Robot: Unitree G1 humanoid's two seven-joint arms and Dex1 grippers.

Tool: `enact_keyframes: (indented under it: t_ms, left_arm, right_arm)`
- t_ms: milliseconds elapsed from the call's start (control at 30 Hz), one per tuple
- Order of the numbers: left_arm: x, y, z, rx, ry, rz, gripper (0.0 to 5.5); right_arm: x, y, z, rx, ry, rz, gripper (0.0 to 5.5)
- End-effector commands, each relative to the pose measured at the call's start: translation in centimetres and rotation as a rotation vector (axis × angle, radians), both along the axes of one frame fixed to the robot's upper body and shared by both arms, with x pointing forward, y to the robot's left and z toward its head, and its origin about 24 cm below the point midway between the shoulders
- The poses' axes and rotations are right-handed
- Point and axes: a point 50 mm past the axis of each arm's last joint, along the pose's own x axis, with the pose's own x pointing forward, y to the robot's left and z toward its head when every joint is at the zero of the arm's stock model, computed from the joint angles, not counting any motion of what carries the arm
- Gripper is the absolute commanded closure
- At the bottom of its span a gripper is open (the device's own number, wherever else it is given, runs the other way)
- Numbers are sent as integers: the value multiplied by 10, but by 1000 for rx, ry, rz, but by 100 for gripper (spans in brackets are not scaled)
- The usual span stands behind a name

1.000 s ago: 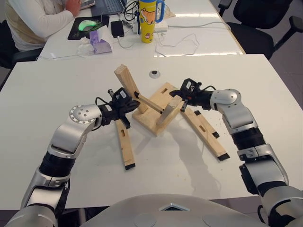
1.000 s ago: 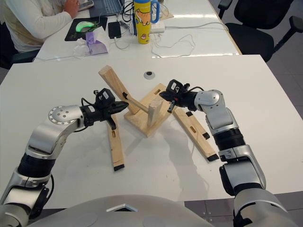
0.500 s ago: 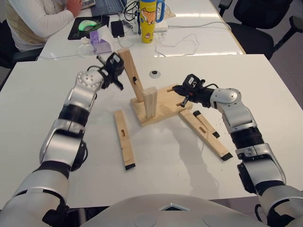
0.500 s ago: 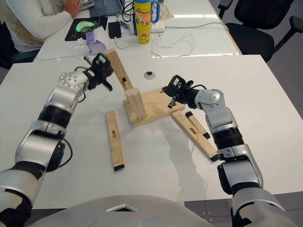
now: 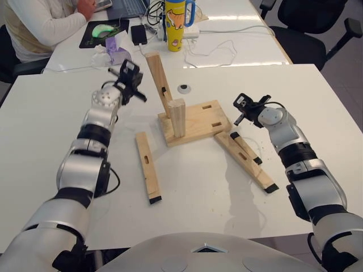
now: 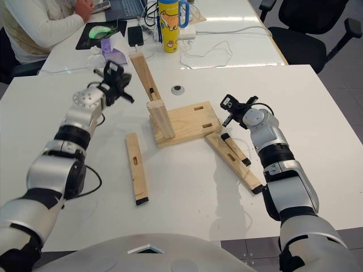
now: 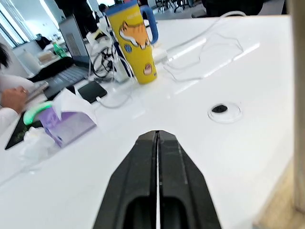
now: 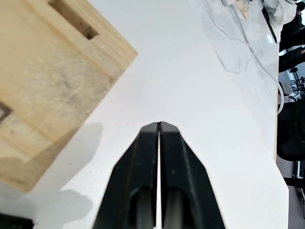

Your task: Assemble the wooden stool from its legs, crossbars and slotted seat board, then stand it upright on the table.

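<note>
The slotted seat board [image 5: 198, 122] lies flat on the white table [image 5: 295, 85]. Two wooden legs stand in it: a tall leaning one [image 5: 159, 79] and a shorter one [image 5: 177, 116]. A loose leg [image 5: 147, 167] lies to the board's left. Two more pieces [image 5: 247, 161] lie to its right. My left gripper [image 5: 131, 79] is shut and holds nothing, a little left of the tall leg [image 7: 298, 95]. My right gripper [image 5: 243, 109] hangs shut and holds nothing just right of the board's corner [image 8: 43, 81].
A round cable grommet [image 5: 184, 89] sits in the table behind the board. On the desk beyond stand a yellow cup [image 5: 177, 25], a purple tissue box [image 5: 116, 52] and cables. Black chairs [image 5: 306, 28] stand at the back right.
The board, tilted a second ago, now lies flat with the shorter leg upright. My left arm swung to the back left and drew off the tall leg. My right gripper backed off the board.
</note>
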Motion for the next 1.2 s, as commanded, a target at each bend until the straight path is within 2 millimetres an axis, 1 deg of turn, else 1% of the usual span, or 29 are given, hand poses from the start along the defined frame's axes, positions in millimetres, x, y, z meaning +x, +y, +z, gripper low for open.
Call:
enact_keyframes:
  t_ms: [33, 100, 200, 267, 333, 433, 533, 633, 733, 833, 900, 967, 1033, 1100, 1133, 1200]
  left_arm:
    - [-40, 5, -29, -28, 226, -65, 550]
    - [-56, -7, -29, -104, 294, -117, 550]
    - [-74, -25, -23, -125, 331, -227, 550]
    - [-88, -39, -16, -149, 357, -341, 550]
    - [-103, -49, -11, -141, 385, -454, 550]
    - [-115, -53, -13, -67, 428, -534, 550]
    - [-121, -54, -17, -21, 453, -563, 550]
    - [-119, -57, -25, -15, 466, -548, 550]
    - [-113, -62, -35, -32, 486, -523, 550]
    - [-107, -69, -41, -34, 486, -502, 550]
    - [-103, -71, -48, -8, 492, -484, 550]
    - [-93, -68, -55, 41, 477, -423, 550]
    - [-74, -56, -58, 152, 405, -296, 550]
    - [-57, -43, -55, 279, 313, -208, 550]
    - [-51, -38, -51, 315, 271, -180, 550]
    - [-40, -30, -42, 342, 205, -133, 550]
  right_arm:
    - [-4, -4, -9, -13, 47, 8, 549]
    - [-5, -6, -12, -15, 47, -8, 549]
    - [-6, -7, -18, -10, 69, -18, 549]
    - [-8, -5, -23, 3, 92, -12, 549]
    - [-9, -2, -25, 16, 104, -3, 549]
    - [-9, 2, -26, 35, 100, 10, 549]
    - [-6, 7, -23, 51, 79, 15, 549]
    - [-5, 11, -22, 61, 71, 24, 549]
    - [-4, 13, -21, 73, 63, 25, 549]
    - [-4, 14, -21, 75, 60, 26, 549]
    - [-4, 14, -20, 76, 57, 27, 549]
    - [-4, 16, -20, 78, 55, 33, 549]
    - [-5, 18, -19, 83, 62, 62, 549]
    - [-12, 30, -15, 127, 93, 184, 549]
    - [-21, 41, -10, 182, 124, 310, 549]
    - [-48, 66, 8, 360, 218, 555, 549]
